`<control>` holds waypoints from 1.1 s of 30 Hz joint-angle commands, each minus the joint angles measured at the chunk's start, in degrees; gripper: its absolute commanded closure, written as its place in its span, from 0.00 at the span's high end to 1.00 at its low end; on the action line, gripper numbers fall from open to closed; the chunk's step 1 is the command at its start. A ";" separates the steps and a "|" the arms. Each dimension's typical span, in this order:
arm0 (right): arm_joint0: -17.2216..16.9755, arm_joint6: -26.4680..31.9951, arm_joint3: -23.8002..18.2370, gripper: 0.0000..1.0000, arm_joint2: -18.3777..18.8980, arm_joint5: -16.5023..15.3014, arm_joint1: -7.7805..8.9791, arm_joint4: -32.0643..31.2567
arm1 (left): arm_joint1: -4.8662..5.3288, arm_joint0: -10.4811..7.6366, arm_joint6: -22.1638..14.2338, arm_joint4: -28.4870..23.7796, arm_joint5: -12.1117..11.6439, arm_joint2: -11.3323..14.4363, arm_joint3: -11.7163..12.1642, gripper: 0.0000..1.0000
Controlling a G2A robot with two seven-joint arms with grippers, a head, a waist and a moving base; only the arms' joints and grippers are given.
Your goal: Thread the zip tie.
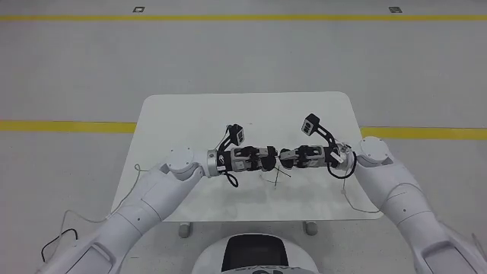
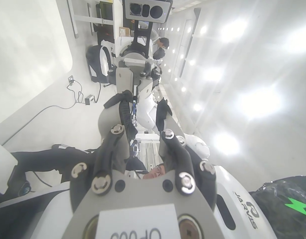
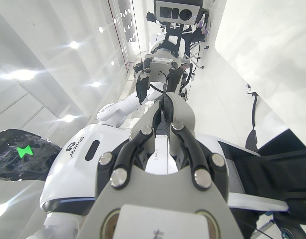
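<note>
**Right claw** point(image 3: 165, 100): pads pinched together, apparently on one end of the zip tie point(image 1: 274, 177).

**Left claw** point(image 2: 143, 105): jaws partly open and closing, nothing seen between them.

**Position:** both claws hang above the worktop point(image 1: 175, 122), tip facing tip, close together.

**Zip tie:** thin dark strand at the meeting point, slack drooping toward 6 o'clock in the top view.

**Governing relation:** the tie lies at 3 o'clock from the left claw. Its long axis runs roughly 12 to 6. Head and tail are too fine to tell apart.
</note>
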 commanded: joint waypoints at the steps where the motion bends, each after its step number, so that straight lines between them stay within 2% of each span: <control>1: 0.09 0.00 0.11 0.00 -0.14 -0.02 0.01 0.03 | -0.03 -0.05 -0.02 0.22 0.10 0.06 -0.02 0.20; 12: 0.52 0.00 0.73 0.00 -0.53 -0.11 -0.26 0.05 | -0.15 -0.14 -0.08 0.97 0.48 0.19 0.21 0.12; 33: 0.68 0.00 0.46 0.00 -1.31 -0.31 -0.16 0.02 | -0.42 -0.21 0.11 1.43 0.95 0.33 0.47 0.06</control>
